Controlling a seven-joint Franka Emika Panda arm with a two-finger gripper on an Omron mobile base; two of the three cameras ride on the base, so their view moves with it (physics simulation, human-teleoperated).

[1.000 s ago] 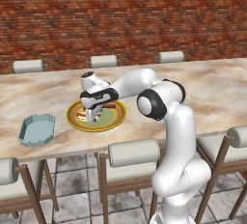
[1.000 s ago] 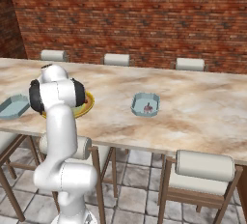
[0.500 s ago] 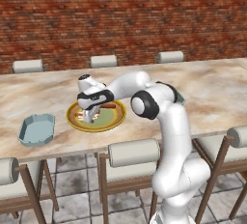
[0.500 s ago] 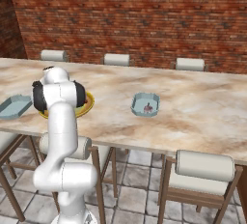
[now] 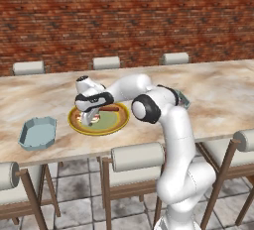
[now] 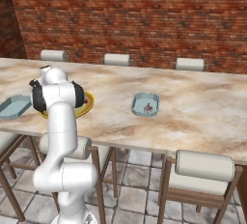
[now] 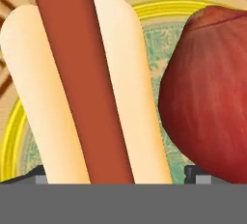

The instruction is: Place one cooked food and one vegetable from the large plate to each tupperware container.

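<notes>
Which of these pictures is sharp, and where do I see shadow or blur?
Hand view: very close, so the hot dog and red vegetable look large with soft edges. Left base view: clear, even light, no clear shadow beside the plate. Right base view: clear, but food in the blue tray is too small to identify.

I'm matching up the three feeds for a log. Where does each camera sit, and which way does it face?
Left base view: behind the arm to its left, facing forward and down at the large plate; arm rises lower right.
Right base view: behind to its right, facing the marble table; arm rises lower left.
Hand view: on the hand, looking along the gripper at a hot dog and a red vegetable.
Both base views share the plate and blue containers.
</notes>
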